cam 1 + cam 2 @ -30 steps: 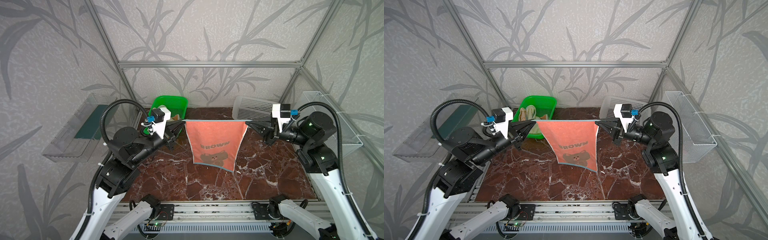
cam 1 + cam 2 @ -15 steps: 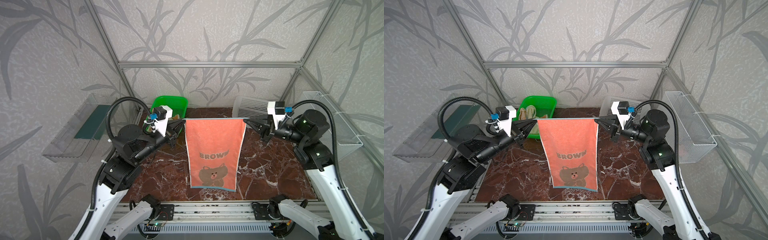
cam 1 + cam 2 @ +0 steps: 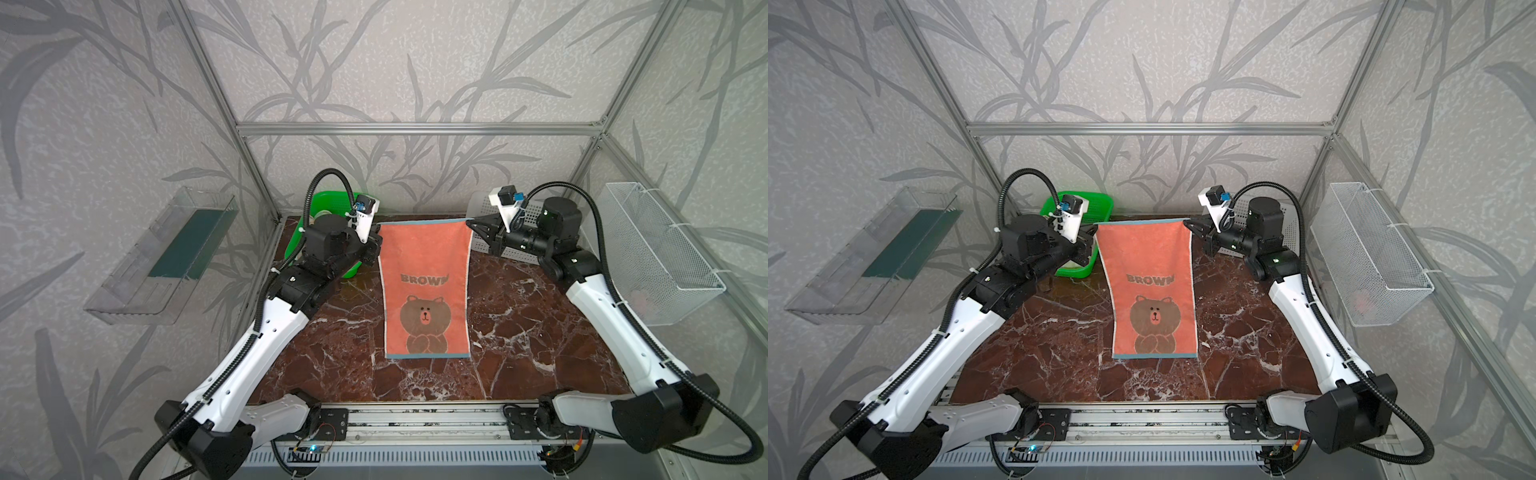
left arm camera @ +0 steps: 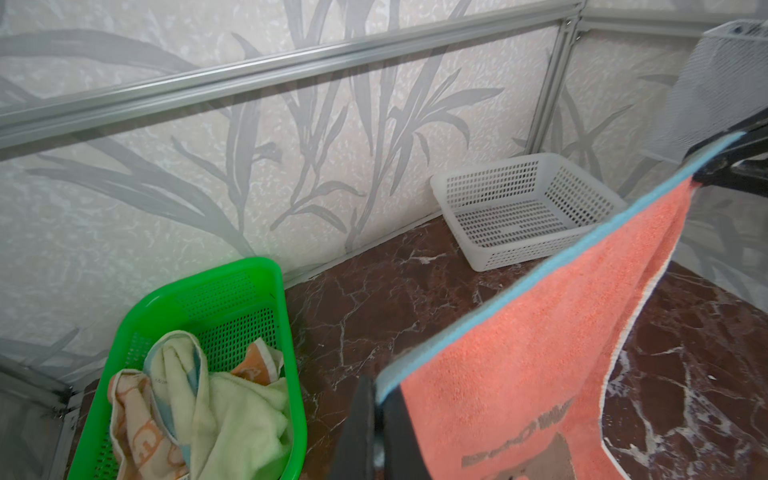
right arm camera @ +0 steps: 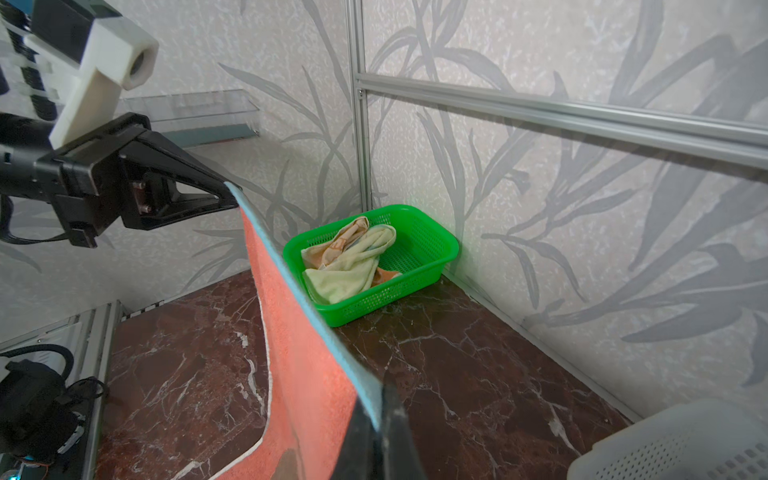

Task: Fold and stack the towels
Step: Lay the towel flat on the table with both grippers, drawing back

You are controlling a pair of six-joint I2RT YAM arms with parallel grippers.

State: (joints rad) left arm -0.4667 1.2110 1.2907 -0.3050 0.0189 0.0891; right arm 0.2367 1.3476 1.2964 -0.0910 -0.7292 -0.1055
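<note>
The salmon-orange towel [image 3: 424, 266] [image 3: 1148, 266] with the brown bear and teal hems is stretched by its two top corners across the middle of the table. My left gripper [image 3: 377, 227] [image 4: 378, 399] is shut on one corner and my right gripper [image 3: 469, 223] [image 5: 380, 399] is shut on the other. The top hem is taut between them. The bear side faces up, and the lower hem reaches toward the table's front. The pale yellow towel [image 4: 232, 415] and the orange-cream towel [image 4: 137, 428] lie crumpled together in the green basket [image 4: 286, 316].
The green basket [image 3: 332, 197] stands at the back left, behind the left arm. A white perforated basket [image 4: 519, 166] sits at the back right. A wire basket [image 3: 660, 257] hangs on the right wall and a clear shelf [image 3: 166, 257] on the left wall.
The towel's loose lower end swung toward the table's front and spread out flat and rectangular. Both grippers kept their hold on the corners and shifted toward the back wall.
</note>
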